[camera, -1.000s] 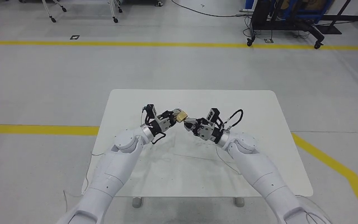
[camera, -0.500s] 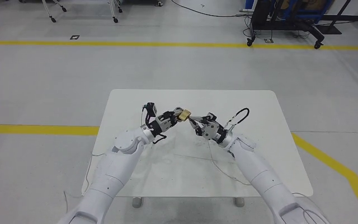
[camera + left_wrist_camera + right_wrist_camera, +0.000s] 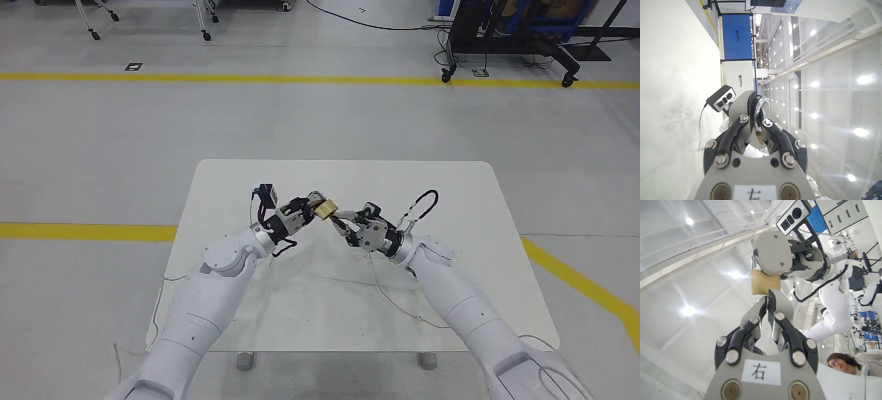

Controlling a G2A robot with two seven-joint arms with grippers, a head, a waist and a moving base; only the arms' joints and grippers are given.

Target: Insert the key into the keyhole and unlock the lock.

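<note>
- Change since one second ago: the right arm's wrist has turned a little; its black cable loop still stands on the far side of the forearm. The right gripper has kept its tips at the lock throughout. The left arm has barely shifted.
- Left gripper: clenched on the small square brass padlock. It is held in the air above the middle of the white rectangular surface, clear of the top.
- Left wrist view: the lock's curved silver shackle sits between the two grey fingers. A thin sliver of the brass body shows behind it.
- Right wrist view: one broad grey finger of the left gripper covers the upper part of the brass body. The lower part stands exposed.
- Right gripper: fingers drawn together to a narrow slit, ribbed black pads facing one another. The tips touch the exposed lower edge of the padlock.
- What is pinched between those pads cannot be told from any view.
- The two grippers meet tip to tip over the surface, left and right arms converging from either side.
</note>
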